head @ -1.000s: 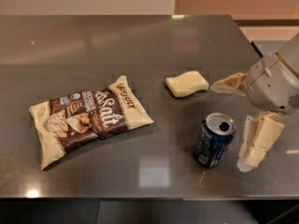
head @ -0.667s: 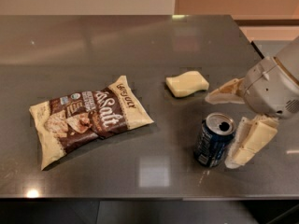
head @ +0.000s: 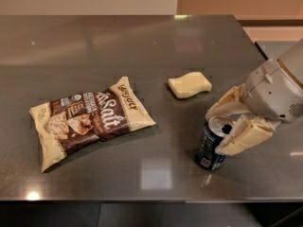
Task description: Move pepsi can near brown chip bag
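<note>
The pepsi can (head: 208,151), dark blue with a silver top, stands upright on the grey table (head: 118,46) at the front right. My gripper (head: 215,132) reaches in from the right, closing on the can. One cream finger (head: 226,104) lies behind the can's top and the other finger (head: 244,137) in front of it, so they straddle the rim. The brown chip bag (head: 90,119) lies flat at the left, cream with a dark brown middle and white "Salt" lettering, well apart from the can.
A pale yellow sponge-like block (head: 189,85) lies behind the can, between it and the table's middle. The table's front edge runs just below the can. The right edge is close behind my arm.
My gripper has moved left, from beside the can to around its top. The can, bag and block have not moved.
</note>
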Motion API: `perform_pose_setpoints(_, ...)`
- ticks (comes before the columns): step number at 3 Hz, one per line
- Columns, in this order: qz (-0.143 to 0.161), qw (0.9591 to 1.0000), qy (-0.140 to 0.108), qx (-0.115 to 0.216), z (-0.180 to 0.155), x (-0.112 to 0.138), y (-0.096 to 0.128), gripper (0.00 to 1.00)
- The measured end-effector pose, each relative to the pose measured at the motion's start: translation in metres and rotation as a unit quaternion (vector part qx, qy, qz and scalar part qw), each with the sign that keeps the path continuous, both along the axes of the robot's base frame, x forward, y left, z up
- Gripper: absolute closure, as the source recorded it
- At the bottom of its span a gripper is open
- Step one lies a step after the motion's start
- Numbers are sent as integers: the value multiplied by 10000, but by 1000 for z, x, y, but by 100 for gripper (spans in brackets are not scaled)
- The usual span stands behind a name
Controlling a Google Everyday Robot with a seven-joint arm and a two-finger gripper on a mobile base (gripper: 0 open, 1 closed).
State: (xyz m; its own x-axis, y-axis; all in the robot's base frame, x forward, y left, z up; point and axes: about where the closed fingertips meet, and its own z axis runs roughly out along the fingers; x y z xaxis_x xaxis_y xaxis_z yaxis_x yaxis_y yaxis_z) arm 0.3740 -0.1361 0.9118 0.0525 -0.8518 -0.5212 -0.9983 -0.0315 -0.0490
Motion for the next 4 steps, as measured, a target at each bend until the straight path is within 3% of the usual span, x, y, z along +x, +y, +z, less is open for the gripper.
perform_pose_setpoints(1, 33, 10000, -48, 6, 15, -4, 15, 89)
perform_pose_setpoints(2, 148, 9998, -106, 20, 28, -9, 44, 100)
perform_pose_setpoints(4, 500, 9987, -81, -43, 26, -10, 101, 100)
